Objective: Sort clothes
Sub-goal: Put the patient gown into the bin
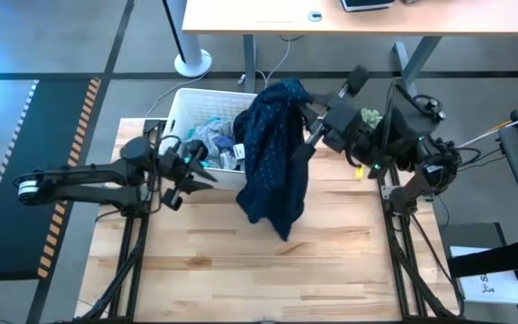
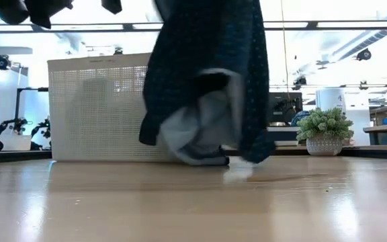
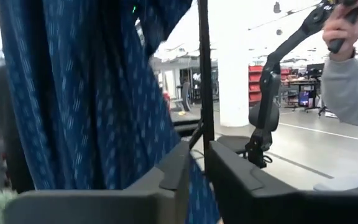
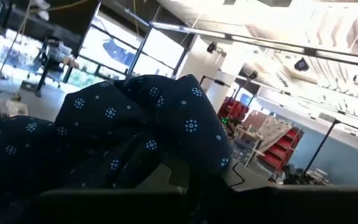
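A navy garment with small dots [image 1: 272, 157] hangs from my right gripper [image 1: 307, 115], which is shut on it high above the basket's right end. Its lower end [image 2: 203, 158] hangs just above the table, showing a light grey inner side. The white ribbed basket [image 1: 187, 112] holds several more clothes [image 1: 221, 144] in grey, white and light blue. My left gripper [image 1: 198, 167] is open and empty at the basket's near wall, left of the hanging garment, which fills much of the left wrist view [image 3: 86, 93]. My right gripper holds the navy garment by a bunched upper part [image 4: 166, 124], several layers gathered over the fingers, which hide the exact place. The fingers come roughly level from the table's right. The garment hangs slack below them, its lower end [image 1: 277, 220] just above the table.
A small fuzzy green plant in a pot [image 2: 324, 132] stands at the table's far right, beside the right arm [image 1: 370, 117]. A person's hand and grey sleeve [image 3: 353, 68] show beyond the table. Bare wooden table [image 1: 259, 270] lies toward the near edge.
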Controlling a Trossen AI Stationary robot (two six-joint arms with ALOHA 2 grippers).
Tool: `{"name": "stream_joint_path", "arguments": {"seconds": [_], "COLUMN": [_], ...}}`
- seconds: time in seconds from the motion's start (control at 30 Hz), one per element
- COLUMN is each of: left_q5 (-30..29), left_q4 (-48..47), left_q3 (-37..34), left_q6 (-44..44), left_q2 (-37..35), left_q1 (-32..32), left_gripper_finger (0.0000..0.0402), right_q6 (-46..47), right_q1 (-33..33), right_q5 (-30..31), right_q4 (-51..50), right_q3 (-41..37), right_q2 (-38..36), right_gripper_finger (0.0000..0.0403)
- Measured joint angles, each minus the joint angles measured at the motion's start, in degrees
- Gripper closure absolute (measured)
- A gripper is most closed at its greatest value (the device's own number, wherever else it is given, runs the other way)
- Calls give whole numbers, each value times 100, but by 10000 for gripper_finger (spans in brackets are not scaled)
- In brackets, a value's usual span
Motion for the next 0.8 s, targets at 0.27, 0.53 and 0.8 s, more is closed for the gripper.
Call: {"name": "stream_joint_path", "arguments": {"seconds": [0.27,0.53,0.8], "left_q5": [-1329,-2298,-2315], "left_q4": [17,1023,1955], "left_q3": [0,0,235], "left_q6": [87,66,-213], "left_q2": [894,1817,2820], "left_q1": [-382,-627,-678], "left_gripper_finger": [212,107,79], "right_q6": [-4,-12,-3], "right_q1": [-236,-240,-236], "right_q5": [-191,-461,-679], "right_q4": [43,275,542], "right_q3": [0,0,0], "right_q2": [-17,-22,-23], "right_gripper_finger": [403,403,403]}}
